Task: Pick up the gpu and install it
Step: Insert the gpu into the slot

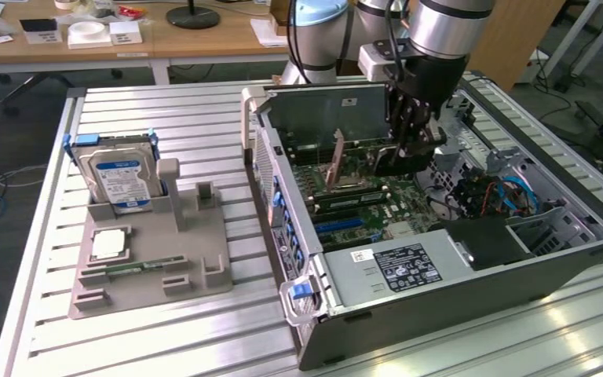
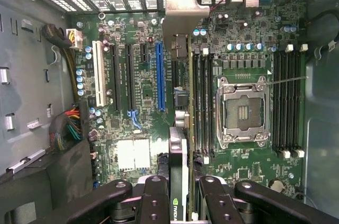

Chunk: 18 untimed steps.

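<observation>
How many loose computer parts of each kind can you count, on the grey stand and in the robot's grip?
hard drive: 1
memory stick: 1
square silver chip: 1
gpu, clamped in the gripper: 1
Total: 4

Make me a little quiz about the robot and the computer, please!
1. True or false: the computer case is closed up on every side.
2. What is clamped in the gripper? A) a screwdriver B) the graphics card C) a cup
3. Fill the gap: the hard drive stands upright in the gray holder on the ___.

Key:
1. False. One side is open, and you can see the green board inside.
2. B
3. table
</observation>
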{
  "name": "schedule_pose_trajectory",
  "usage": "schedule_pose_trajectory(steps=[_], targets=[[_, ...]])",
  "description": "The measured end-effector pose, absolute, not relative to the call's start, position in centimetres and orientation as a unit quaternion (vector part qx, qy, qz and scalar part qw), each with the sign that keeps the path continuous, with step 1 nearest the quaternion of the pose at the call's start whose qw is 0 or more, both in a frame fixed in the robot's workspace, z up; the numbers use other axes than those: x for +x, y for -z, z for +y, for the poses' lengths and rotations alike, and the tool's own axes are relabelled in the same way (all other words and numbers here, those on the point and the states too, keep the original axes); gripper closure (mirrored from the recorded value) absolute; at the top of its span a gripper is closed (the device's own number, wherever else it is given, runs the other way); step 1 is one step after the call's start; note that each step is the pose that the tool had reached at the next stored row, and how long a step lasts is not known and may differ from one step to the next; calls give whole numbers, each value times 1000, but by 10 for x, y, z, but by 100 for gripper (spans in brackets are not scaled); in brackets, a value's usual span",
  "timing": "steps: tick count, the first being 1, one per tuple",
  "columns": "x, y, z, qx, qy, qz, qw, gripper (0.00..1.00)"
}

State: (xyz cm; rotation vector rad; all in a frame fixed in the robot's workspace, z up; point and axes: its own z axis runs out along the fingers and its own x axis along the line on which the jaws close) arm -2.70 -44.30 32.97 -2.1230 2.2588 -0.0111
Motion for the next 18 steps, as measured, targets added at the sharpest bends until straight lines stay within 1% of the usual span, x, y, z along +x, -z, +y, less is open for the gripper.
schedule_pose_trajectory(steps=[18], targets=[[-27, -326, -443, -685, 4, 729, 21, 73]])
